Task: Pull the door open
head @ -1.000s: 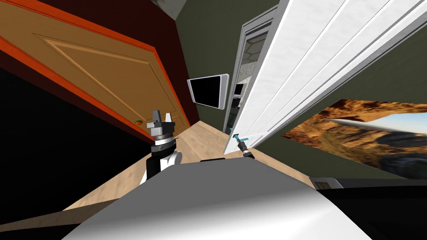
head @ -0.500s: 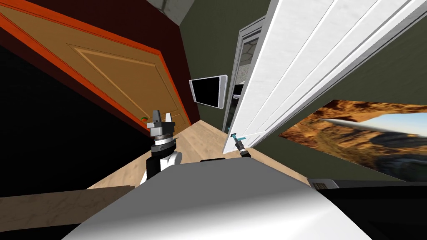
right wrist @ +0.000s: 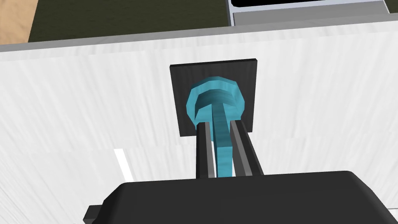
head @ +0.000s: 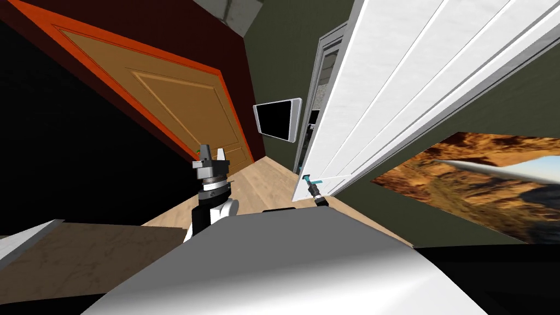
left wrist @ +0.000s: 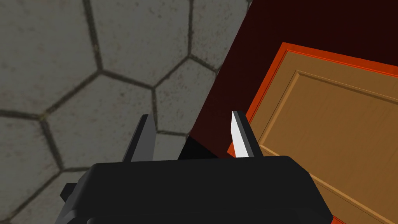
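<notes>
Right gripper [right wrist: 219, 124]: jaws pinching the blue lever handle [right wrist: 216, 97] on its black plate [right wrist: 182, 77], low on the white door [head: 383, 82] spanning the upper right of the head frame. Left gripper [head: 213, 153], centre-left of that frame, stands upright with jaws spread.

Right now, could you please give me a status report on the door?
Right pincer shut on blue handle. Left pincer open, raised, holding nothing. White door partly open. Brown door to the left, apart from it.

Two doors are counted, a white door [head: 383, 82] and a brown door [head: 186, 104], along with one teal handle [right wrist: 216, 97], one screen [head: 276, 120] and one picture [head: 476, 180].
</notes>
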Tool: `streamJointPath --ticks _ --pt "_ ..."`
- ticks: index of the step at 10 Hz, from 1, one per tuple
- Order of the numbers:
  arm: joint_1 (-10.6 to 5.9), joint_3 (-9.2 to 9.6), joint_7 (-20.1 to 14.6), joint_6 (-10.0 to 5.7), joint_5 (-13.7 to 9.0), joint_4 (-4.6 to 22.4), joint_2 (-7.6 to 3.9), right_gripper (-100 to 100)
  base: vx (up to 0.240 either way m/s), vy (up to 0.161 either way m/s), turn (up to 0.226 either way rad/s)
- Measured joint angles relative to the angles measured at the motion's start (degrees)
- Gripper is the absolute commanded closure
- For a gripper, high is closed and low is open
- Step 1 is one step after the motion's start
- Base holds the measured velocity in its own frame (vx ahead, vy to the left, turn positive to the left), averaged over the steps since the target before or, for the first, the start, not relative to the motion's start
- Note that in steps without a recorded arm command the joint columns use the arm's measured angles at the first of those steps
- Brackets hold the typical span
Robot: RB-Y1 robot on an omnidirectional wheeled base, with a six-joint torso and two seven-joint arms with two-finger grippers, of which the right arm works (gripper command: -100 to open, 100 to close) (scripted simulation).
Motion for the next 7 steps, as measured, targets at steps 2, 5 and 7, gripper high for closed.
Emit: streamJointPath --ticks 2,5,7 --pt "-0.14 -0.67 -0.78 -2.1 -0.61 2.27 -1.09 100 -0.183 -0.019 0.268" --pt "0.06 -1.18 -2.58 -5.1 -1.38 5.63 -3.1 100 -0.206 -0.049 0.22" --pt "-0.13 -1.28 -3.43 -7.61 -1.73 8.64 -3.8 100 -0.213 -0.085 0.266"
